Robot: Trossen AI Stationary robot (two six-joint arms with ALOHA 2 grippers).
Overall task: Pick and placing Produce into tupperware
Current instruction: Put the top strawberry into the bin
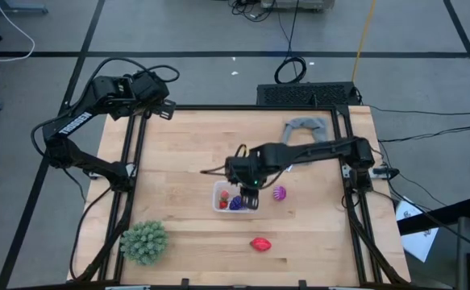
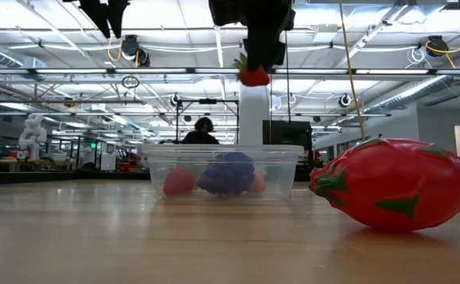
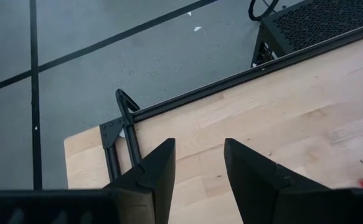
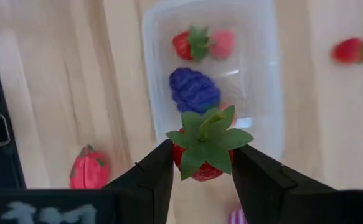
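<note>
Strawberry (image 4: pixel 205 152): pinched between the right gripper's (image 4: pixel 203 163) fingers, leaves up, off the table.
Tub (image 1: pixel 218 203): directly below that gripper (purple berry (image 4: pixel 193 89) and red pieces inside).
Left gripper (image 3: pixel 198 167): fingers parted, empty, well apart over the table's far corner.

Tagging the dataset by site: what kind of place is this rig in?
Most likely a robotics lab or open industrial workspace. The wooden table stands on a grey floor marked with black tape lines, cables trail across it, and the low view shows a long hall with exposed ceiling trusses and a person at a bench.
</note>
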